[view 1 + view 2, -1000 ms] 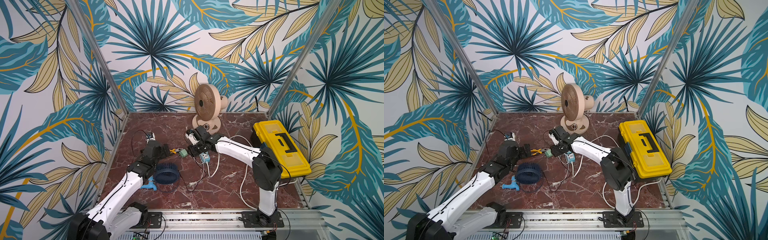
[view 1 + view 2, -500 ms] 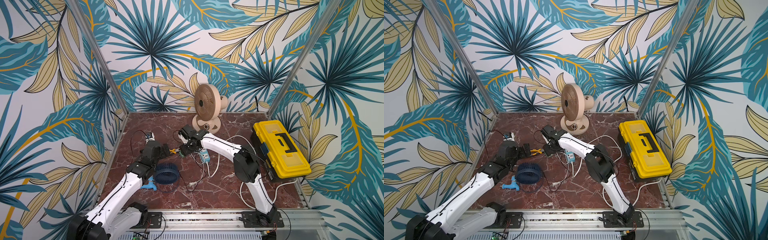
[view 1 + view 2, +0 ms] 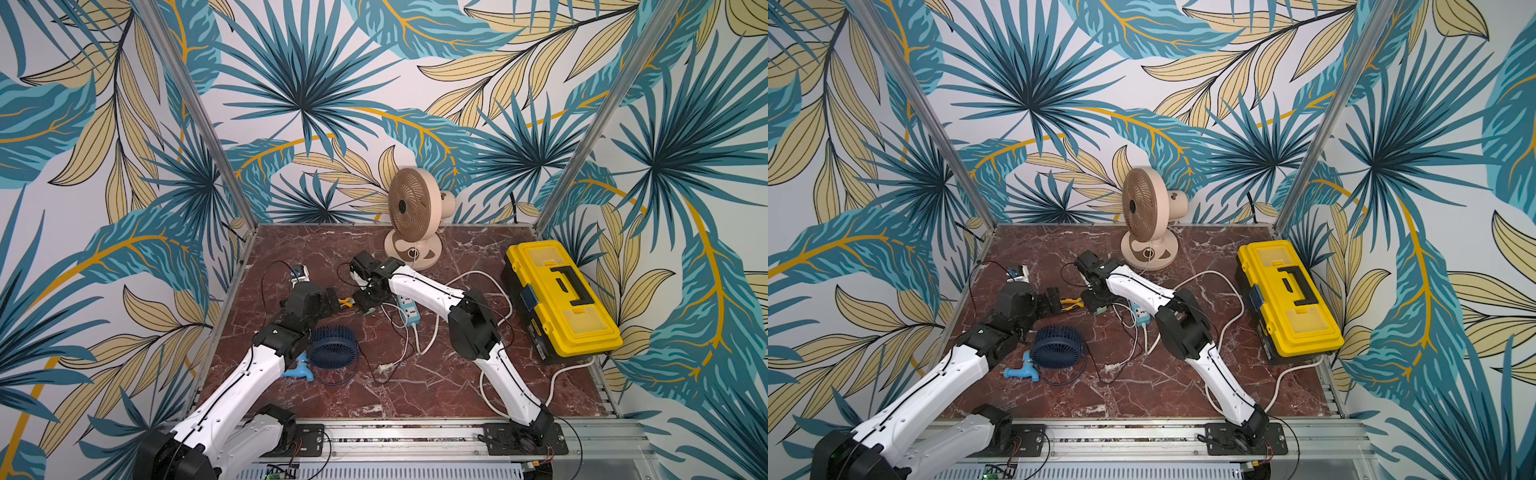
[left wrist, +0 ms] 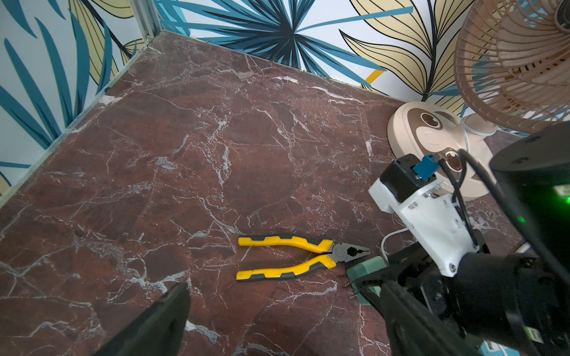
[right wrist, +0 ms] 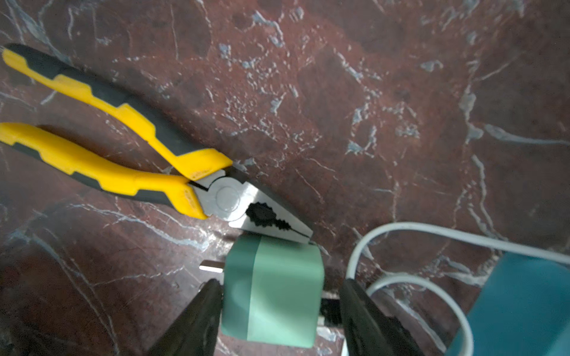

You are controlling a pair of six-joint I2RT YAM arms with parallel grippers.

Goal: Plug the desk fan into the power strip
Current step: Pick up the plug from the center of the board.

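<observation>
Power strip (image 3: 408,309) lying far-to-near, cord (image 3: 416,337) at near end, right end effector (image 5: 279,283) parted around green adapter (image 5: 271,303), left end effector (image 3: 334,300) agape

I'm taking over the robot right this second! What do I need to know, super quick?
Left end effector: open, empty, near the yellow pliers.
Right end effector: open, fingers either side of the green plug, with a gap on one side, so no grip.
Power strip: lying flat beside that plug.
Fans: the beige fan stands at the back and the navy fan lies by the left arm. I cannot tell which one's cord ends in the plug.
Done: nothing is plugged in; the prongs are bare.
Left: grip the plug, line its prongs up with a socket, push it in.
</observation>
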